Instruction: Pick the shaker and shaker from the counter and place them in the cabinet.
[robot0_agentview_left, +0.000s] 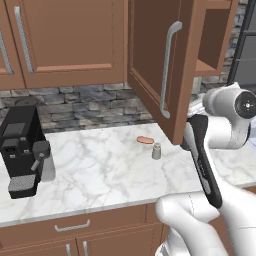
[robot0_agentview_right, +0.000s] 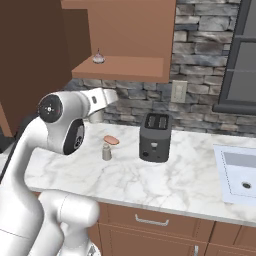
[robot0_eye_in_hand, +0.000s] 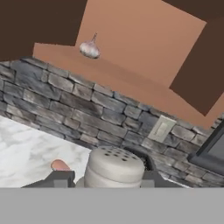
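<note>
In the hand view my gripper (robot0_eye_in_hand: 109, 180) is shut on one grey shaker (robot0_eye_in_hand: 114, 166), its perforated top showing between the two dark finger tips. In the right base view the hand (robot0_agentview_right: 100, 102) hangs above the counter (robot0_agentview_right: 165, 180) and below the open cabinet's shelf (robot0_agentview_right: 120, 67), with that shaker (robot0_agentview_right: 95, 117) under it. The other shaker (robot0_agentview_left: 156, 151) (robot0_agentview_right: 106, 152) stands upright on the marble, apart from the hand. The cabinet door (robot0_agentview_left: 157, 65) stands swung open, its silver handle facing the left base view.
A garlic bulb (robot0_agentview_right: 98, 58) (robot0_eye_in_hand: 89, 49) sits on the cabinet shelf. An orange-brown sausage (robot0_agentview_left: 145, 140) (robot0_agentview_right: 111, 140) lies beside the standing shaker. A black toaster (robot0_agentview_right: 154, 137), a coffee machine (robot0_agentview_left: 22, 150) and a sink (robot0_agentview_right: 240, 175) also occupy the counter.
</note>
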